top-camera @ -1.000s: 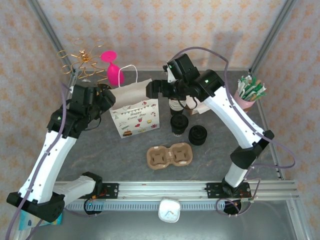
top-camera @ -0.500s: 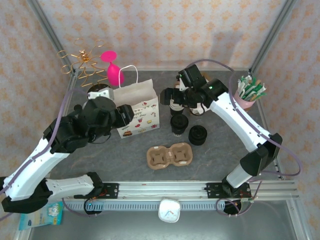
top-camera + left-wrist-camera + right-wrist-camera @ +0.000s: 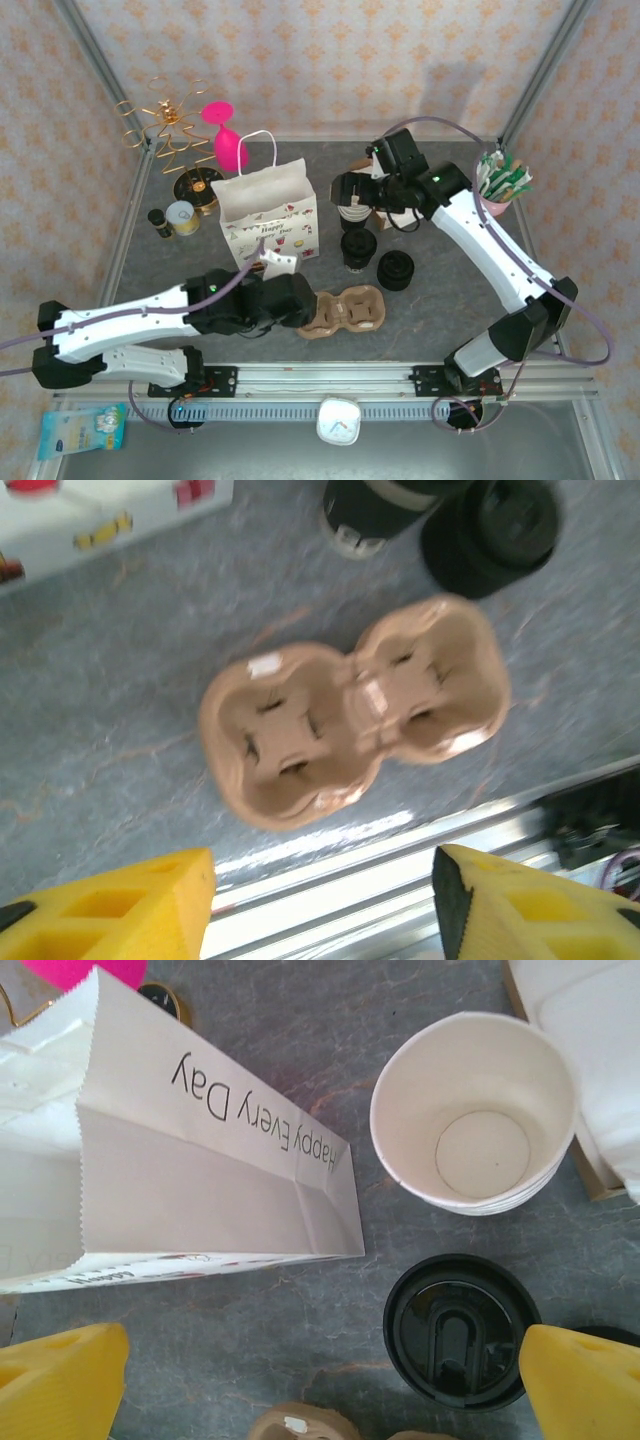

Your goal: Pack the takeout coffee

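takeout coffee (image 3: pixel 458 1330) among paper bag (image 3: pixel 200 1190), cup stack (image 3: pixel 475 1110), lids (image 3: pixel 395 270), carrier (image 3: pixel 350 710)

On the grey veined tabletop (image 3: pixel 120 710), the moulded-pulp two-slot cup carrier (image 3: pixel 350 705) is tan, the paper gift bag (image 3: pixel 270 215) white with colourful bunting, the lidded takeout coffee cup (image 3: pixel 460 1330) black on top.

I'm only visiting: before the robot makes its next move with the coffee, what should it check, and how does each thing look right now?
1. Lid on the coffee cup: ok.
2. Coffee cup standing upright: ok.
3. Both slots of the cup carrier empty: ok.
4. Right gripper open and holding nothing: ok.
5. Left gripper open, over the cup carrier: ok.
6. Drink inside the cup: cannot tell.
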Tool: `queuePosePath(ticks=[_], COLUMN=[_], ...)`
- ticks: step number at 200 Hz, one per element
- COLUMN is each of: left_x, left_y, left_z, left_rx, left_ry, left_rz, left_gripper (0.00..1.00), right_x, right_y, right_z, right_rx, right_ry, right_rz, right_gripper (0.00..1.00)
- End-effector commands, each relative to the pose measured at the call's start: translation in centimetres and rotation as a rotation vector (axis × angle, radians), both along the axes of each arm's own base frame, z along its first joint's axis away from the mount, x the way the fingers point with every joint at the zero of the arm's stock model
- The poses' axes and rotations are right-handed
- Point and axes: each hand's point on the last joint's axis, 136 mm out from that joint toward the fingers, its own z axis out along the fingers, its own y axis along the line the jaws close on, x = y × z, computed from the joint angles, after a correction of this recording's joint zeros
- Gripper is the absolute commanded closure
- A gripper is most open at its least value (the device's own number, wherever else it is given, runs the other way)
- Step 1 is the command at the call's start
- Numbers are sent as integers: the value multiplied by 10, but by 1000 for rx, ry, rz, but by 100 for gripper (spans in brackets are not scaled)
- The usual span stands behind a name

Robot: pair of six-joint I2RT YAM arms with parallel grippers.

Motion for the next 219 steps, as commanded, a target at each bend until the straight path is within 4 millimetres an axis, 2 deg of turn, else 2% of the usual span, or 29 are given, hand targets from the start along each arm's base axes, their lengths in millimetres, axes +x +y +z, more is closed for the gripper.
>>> queuePosePath(ticks=[1, 16, 49, 60, 85, 116, 127, 145, 171, 193, 219], left_x=[-1, 8, 27, 33, 41, 43, 41, 38, 32, 25, 18], left_y=[-1, 7, 9, 6, 11, 34, 39, 61, 96, 134, 164], left_z=[-26, -44, -71, -75, -95, -128, -134, -144, -146, -134, -118], left_rx=[-16, 10, -89, -105, -2, 155, 179, 256, 336, 398, 423], left_ry=[40, 44, 68, 61, 66, 95, 95, 101, 101, 69, 36], left_rz=[80, 162, 279, 284, 298, 356, 360, 404, 490, 603, 687], left_gripper=[32, 30, 28, 28, 27, 27, 26, 26, 26, 25, 25], right_x=[1, 1, 1, 1, 2, 1, 2, 2, 4, 4, 4], right_y=[-1, -2, 1, 1, 1, 0, -1, -1, -1, 1, 2], right_z=[11, 13, 19, 20, 23, 23, 23, 23, 22, 22, 21], right_rx=[19, 22, 58, 61, 75, 78, 73, 70, 72, 76, 79], right_ry=[-48, -56, -74, -78, -91, -94, -95, -100, -98, -97, -92], right_rz=[14, 14, 27, 29, 32, 42, 40, 41, 42, 44, 49], right_gripper=[0, 0, 0, 0, 0, 0, 0, 0, 0, 0, 0])
